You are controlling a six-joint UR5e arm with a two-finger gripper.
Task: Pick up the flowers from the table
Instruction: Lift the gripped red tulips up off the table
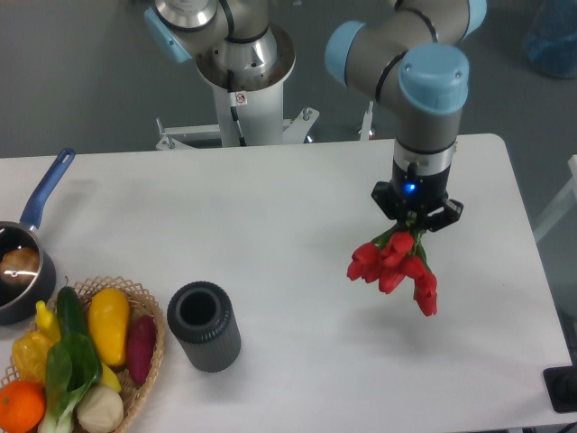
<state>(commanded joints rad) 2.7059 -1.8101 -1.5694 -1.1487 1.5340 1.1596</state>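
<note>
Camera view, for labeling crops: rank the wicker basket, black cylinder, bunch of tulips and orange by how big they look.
1. Wicker basket, partly cut off by the frame.
2-3. Black cylinder and tulips look alike; the tulips hang lifted in the gripper, so unsure.
4. Orange.
</note>
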